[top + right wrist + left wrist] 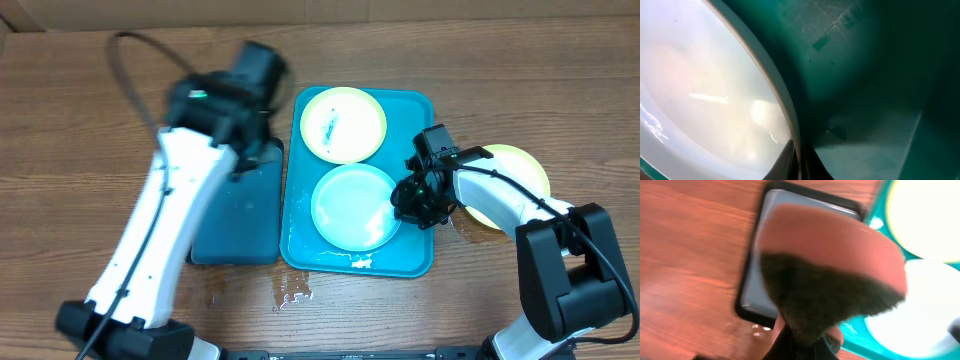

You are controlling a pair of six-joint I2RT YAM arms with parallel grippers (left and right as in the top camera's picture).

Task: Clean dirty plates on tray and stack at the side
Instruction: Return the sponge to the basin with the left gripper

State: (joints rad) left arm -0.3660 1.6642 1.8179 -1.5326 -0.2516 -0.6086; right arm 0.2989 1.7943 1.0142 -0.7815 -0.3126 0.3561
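Plates: a smeared yellow plate (343,124) and a blue plate (352,207) lie in the tray (412,125). The wrist views show the right gripper (799,165) pinching the blue rim, the left gripper (805,342) clamping a sponge (830,255).

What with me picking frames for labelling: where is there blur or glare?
Overhead: the tray is sharp, but the left gripper is motion-blurred. Left wrist: everything is smeared, with the sponge filling the frame. Right wrist: very close and soft, with glare streaks on the light blue plate.
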